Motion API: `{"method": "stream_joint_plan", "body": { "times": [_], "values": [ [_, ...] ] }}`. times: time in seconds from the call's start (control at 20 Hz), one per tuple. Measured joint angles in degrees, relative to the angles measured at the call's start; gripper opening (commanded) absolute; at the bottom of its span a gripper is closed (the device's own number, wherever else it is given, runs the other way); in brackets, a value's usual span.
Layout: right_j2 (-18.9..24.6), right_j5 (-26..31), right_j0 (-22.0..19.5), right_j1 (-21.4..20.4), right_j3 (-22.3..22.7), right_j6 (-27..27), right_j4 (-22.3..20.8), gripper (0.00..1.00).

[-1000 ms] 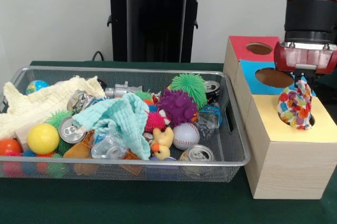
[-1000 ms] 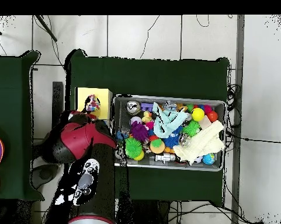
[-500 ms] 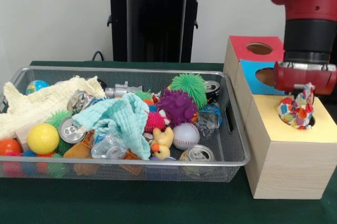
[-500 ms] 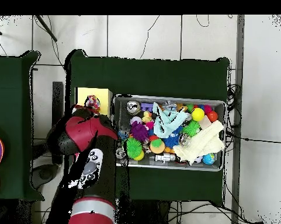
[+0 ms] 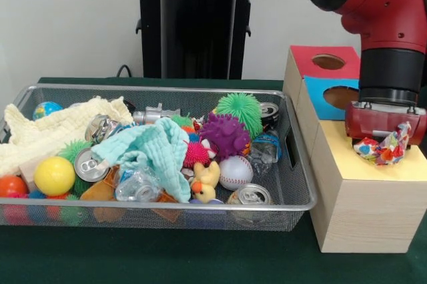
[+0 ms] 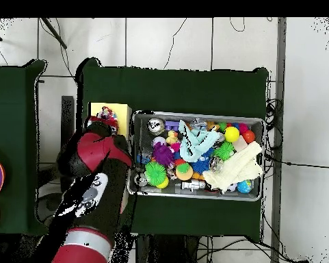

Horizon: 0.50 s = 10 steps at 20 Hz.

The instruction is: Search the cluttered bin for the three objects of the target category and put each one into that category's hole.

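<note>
One confetti cloth (image 5: 382,149) bunches over the hole in the yellow-topped box (image 5: 360,194), pressed under the robot's hand (image 5: 385,139), whose grip cannot be made out; the cloth may snag on the rim or cling and lift back out.

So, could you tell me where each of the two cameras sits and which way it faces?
Front view: sits across the table facing the robot, looking at the wire mesh bin and the yellow-topped box; the red arm comes down at upper right, pressing the confetti cloth down on the box.
Overhead view: sits above, looking straight down, the robot's base at the picture's bottom; the arm's red and black links cover the lower left.
Both views share the bin, the yellow-topped box, the confetti cloth and the cream-yellow cloth.
</note>
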Motion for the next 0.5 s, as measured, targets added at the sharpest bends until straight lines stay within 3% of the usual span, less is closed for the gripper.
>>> {"method": "stream_joint_plan", "body": {
  "times": [0.05, 0.1, 0.2, 0.5],
  "values": [
    [-1.7, -0.81, 1.24, 0.94, -0.27, 0.0, 1.27, 0.0],
    [-6.06, -2.88, 4.31, 3.39, -0.71, 0.0, 4.66, 0.0],
    [-8.96, -4.38, 6.24, 5.13, -0.82, 0.01, 7.04, 0.0],
    [-11.48, -5.6, 7.95, 6.71, -0.81, 0.04, 9.64, 0.0]
  ]
}}
